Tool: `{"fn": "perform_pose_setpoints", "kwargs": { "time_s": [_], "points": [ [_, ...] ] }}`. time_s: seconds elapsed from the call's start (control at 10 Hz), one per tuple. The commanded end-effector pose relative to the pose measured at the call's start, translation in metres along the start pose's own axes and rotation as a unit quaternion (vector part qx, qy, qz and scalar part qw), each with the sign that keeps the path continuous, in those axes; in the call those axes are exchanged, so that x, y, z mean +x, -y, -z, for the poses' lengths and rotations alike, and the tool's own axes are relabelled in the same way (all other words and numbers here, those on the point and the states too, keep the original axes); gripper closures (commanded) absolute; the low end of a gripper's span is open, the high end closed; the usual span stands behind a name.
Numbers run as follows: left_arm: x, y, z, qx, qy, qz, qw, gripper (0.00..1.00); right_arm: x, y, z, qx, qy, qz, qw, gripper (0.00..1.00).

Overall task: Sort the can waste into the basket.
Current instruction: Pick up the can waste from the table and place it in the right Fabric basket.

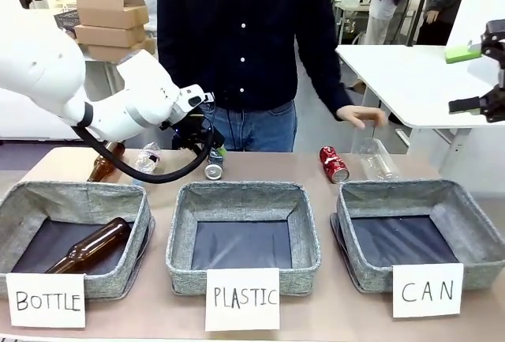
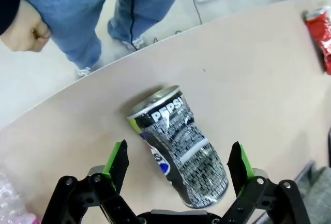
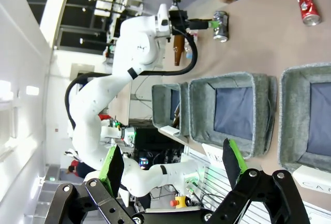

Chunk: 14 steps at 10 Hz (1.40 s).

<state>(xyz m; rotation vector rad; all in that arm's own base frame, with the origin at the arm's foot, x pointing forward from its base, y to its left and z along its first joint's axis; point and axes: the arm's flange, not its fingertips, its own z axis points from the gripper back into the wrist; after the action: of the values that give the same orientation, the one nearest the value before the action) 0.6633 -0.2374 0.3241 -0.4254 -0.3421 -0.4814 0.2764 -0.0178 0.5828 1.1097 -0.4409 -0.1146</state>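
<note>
The black-and-grey can (image 2: 181,146) lies on its side on the table, silver end toward the person. My left gripper (image 2: 178,163) is open and straddles it, one green pad on each side, apart from it. In the front view the same can (image 1: 214,170) lies just under the left gripper (image 1: 207,151), behind the middle basket. The red can (image 1: 334,163) lies on the table behind the grey basket (image 1: 473,235) with the "CAN" sign (image 1: 428,289). My right gripper (image 1: 475,80) hangs open and empty high at the far right, also seen as the right gripper (image 3: 170,164) in its own wrist view.
A "PLASTIC" basket (image 1: 181,239) stands in the middle. A "BOTTLE" basket (image 1: 16,208) at the left holds a brown bottle (image 1: 88,247). A second brown bottle (image 1: 102,165) and a crumpled plastic bottle (image 1: 148,157) lie behind it. A clear bottle (image 1: 377,159) lies beside the red can. The person's hand (image 1: 359,115) hovers above.
</note>
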Motion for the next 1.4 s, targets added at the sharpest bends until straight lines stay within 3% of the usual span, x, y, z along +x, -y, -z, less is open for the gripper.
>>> {"fn": "perform_pose_setpoints", "kwargs": {
  "time_s": [0.0, 0.1, 0.3, 0.4, 0.5, 0.6, 0.8, 0.9, 1.1, 1.3],
  "points": [
    [-0.003, -0.005, 0.018, 0.017, -0.010, -0.011, 1.000, 0.00, 0.002, 0.000, 0.002, 0.014, 0.003, -0.012, 1.000, 0.00],
    [-0.002, -0.006, 0.030, 0.023, -0.022, -0.009, 0.999, 0.00, 0.002, 0.000, 0.002, 0.014, 0.003, -0.012, 1.000, 0.00],
    [0.004, -0.006, 0.035, 0.046, 0.001, 0.001, 0.999, 0.00, 0.002, 0.000, 0.002, 0.014, 0.003, -0.012, 1.000, 0.00],
    [0.006, -0.006, 0.034, 0.047, 0.003, -0.001, 0.999, 0.56, 0.002, 0.000, 0.002, 0.014, 0.003, -0.012, 1.000, 0.00],
    [0.006, -0.005, 0.033, 0.047, 0.004, -0.004, 0.999, 0.59, 0.002, 0.000, 0.002, 0.014, 0.003, -0.012, 1.000, 0.00],
    [0.006, -0.005, 0.033, 0.044, 0.006, -0.004, 0.999, 1.00, 0.002, 0.000, 0.002, 0.014, 0.003, -0.012, 1.000, 0.00],
    [0.006, -0.003, 0.031, 0.043, 0.006, 0.001, 0.999, 1.00, 0.002, 0.000, 0.002, 0.014, 0.003, -0.012, 1.000, 0.00],
    [0.006, -0.003, 0.028, 0.040, 0.006, 0.004, 0.999, 0.85, 0.002, 0.000, 0.002, 0.014, 0.003, -0.012, 1.000, 0.00],
    [0.008, -0.006, 0.009, 0.016, 0.013, 0.001, 1.000, 1.00, 0.002, 0.000, 0.002, 0.014, 0.003, -0.012, 1.000, 0.00],
    [0.003, -0.004, -0.032, 0.007, 0.012, 0.016, 1.000, 1.00, 0.002, 0.000, 0.002, 0.014, 0.003, -0.012, 1.000, 0.00]
  ]
}}
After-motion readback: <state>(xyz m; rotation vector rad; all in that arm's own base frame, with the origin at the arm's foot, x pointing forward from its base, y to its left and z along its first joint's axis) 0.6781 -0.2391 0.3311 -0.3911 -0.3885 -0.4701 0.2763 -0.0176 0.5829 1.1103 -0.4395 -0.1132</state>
